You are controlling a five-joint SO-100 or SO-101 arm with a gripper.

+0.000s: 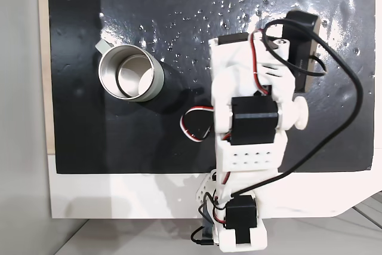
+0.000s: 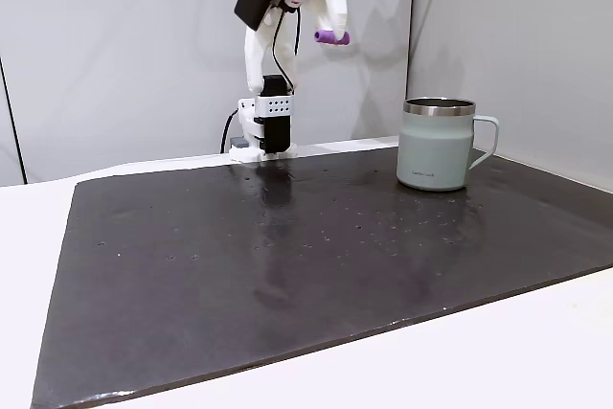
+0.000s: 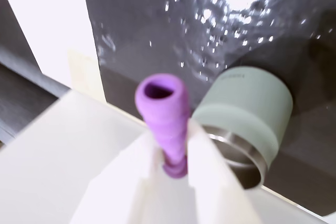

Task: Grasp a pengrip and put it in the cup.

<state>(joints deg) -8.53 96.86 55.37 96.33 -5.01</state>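
bright even light, glare specks on the mat point(image 1: 179, 4), wrist view blurred

A black mat point(image 2: 287, 265) covers most of the white tabletop point(image 2: 536, 352), its surface speckled with shiny glints. Pale grey wall panels point(image 2: 124, 45) stand behind it, and a strip of light wood point(image 1: 43, 58) runs along the mat's left edge in a fixed view

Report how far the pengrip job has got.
Done: the pengrip is grasped, pinched between the jaws of the gripper and lifted high above the black mat in a fixed view. In hand: carrying it toward the cup, which stands upright and looks empty. Left: get above the cup's mouth and release.
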